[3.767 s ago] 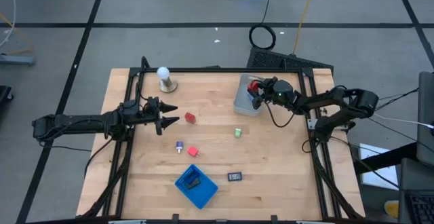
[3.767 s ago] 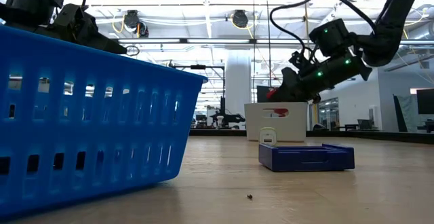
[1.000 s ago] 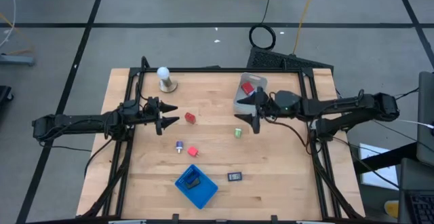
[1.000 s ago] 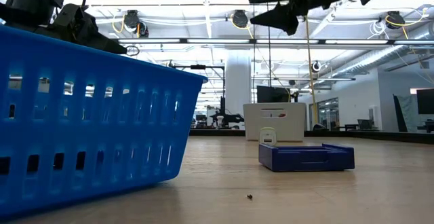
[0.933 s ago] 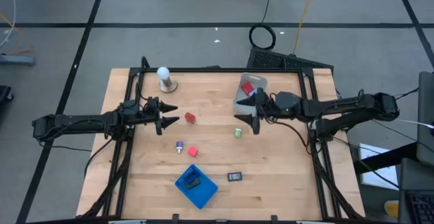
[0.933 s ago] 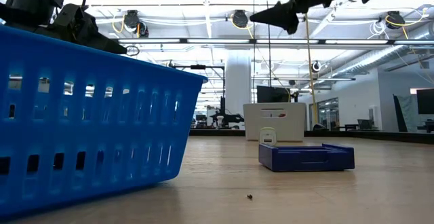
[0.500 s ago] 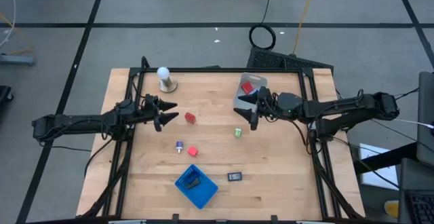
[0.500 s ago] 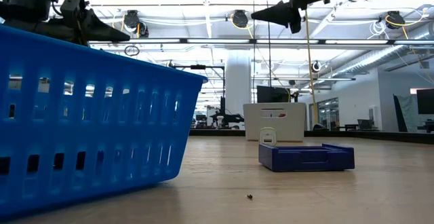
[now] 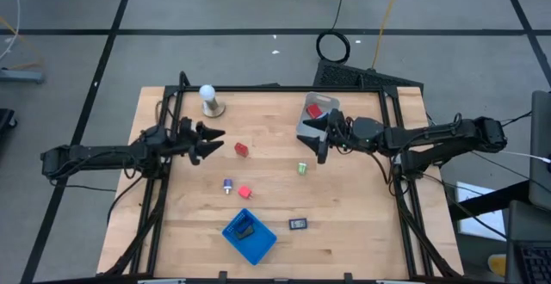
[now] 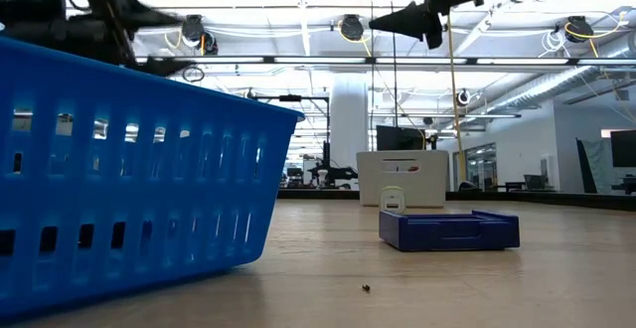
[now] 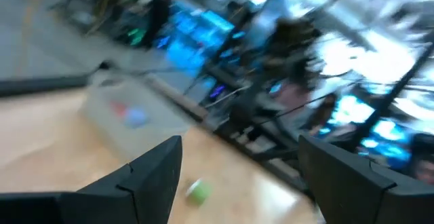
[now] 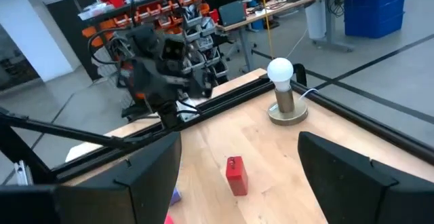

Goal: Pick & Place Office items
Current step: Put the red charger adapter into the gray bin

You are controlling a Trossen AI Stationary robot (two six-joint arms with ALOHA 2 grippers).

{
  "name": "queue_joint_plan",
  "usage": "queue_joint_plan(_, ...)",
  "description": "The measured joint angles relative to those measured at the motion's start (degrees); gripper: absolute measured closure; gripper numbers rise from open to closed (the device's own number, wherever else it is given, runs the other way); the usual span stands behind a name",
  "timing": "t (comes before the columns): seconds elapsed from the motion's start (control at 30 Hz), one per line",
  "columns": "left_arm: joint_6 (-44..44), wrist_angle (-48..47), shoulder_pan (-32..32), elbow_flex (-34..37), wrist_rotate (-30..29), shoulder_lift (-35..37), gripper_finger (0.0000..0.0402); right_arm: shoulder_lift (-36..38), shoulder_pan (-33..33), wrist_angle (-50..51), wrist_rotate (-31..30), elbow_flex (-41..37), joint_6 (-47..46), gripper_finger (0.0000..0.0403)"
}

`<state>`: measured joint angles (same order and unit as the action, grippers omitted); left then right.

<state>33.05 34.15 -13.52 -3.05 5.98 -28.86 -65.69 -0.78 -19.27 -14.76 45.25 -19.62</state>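
Red plastic block (image 9: pixel 241 149) lies just beside spread, empty left gripper (image 9: pixel 210 141) | you: descend squarely over it | right gripper (image 9: pixel 320 138), jaws apart, empty, hovers beside clear bin (image 9: pixel 303 127)

**Two dark arms, black from shoulder to fingertip**

Both arms are slender, matt black, built of jointed tubular links with black cables looping alongside. The left gripper (image 9: pixel 209 142) ends in two tapered, pointed black fingers. The right gripper (image 9: pixel 321 139) has the same wedge-shaped fingers (image 12: pixel 142 173), broad, flat and dark, with a bulkier rounded wrist housing behind.
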Motion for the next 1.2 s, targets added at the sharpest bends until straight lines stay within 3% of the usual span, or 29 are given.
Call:
queue_joint_plan(0.07,-1.5,3.5,0.1,-0.2,2.9,0.0,0.0105,0.0,0.2,0.7,0.1,0.0,1.0,0.0117)
queue_joint_plan(0.17,-2.1,0.5,0.0,-2.9,3.1,0.1,0.0105,0.0,0.8,1.3,0.0,0.0,-0.1,0.0117)
queue_joint_plan(0.23,-5.2,-7.5,-0.1,-6.3,3.0,0.0,0.0105,0.0,1.0,1.1,0.0,0.0,-2.1,0.0117)
queue_joint_plan(0.47,-26.9,-51.0,-2.1,-24.5,-0.9,-2.8,0.0105,0.0,1.0,0.4,-0.2,0.0,-9.5,0.0117)
queue_joint_plan(0.57,-36.2,-59.7,-3.4,-29.8,-4.8,-4.8,0.0105,0.0,1.0,0.3,-0.4,0.0,-11.9,0.0117)
queue_joint_plan(0.7,-41.0,-61.0,-6.6,-31.6,-5.5,-7.1,0.0105,0.0,1.0,-0.2,-0.5,0.0,-14.2,0.0117)
queue_joint_plan(0.93,-45.5,-60.4,-14.4,-31.6,7.0,-14.1,0.0105,0.0,1.9,-3.8,-0.4,0.0,-13.9,0.0117)
queue_joint_plan(1.2,-40.9,-55.2,-21.5,-32.0,28.7,-23.8,0.0105,0.0,3.6,-4.5,-0.6,-0.1,-13.7,0.0117)
